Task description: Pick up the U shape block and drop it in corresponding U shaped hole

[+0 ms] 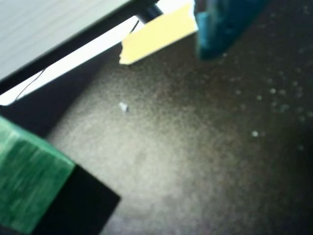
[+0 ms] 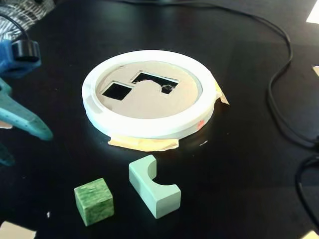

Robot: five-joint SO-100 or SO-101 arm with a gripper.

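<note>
In the fixed view the pale green U block (image 2: 152,188) lies on the black table in front of the white ring (image 2: 149,127). The ring's cardboard lid (image 2: 144,99) has a U shaped hole (image 2: 152,79) and a square hole (image 2: 116,90). My teal gripper (image 2: 29,148) is at the left edge, well left of the U block and apart from it, jaws spread and empty. In the wrist view one teal finger (image 1: 220,29) shows at the top right. The U block is not in the wrist view.
A dark green cube (image 2: 93,200) sits left of the U block and fills the wrist view's lower left (image 1: 27,186). Yellow tape (image 2: 143,144) sticks out under the ring's front (image 1: 156,34). Black cables (image 2: 279,94) run along the right side.
</note>
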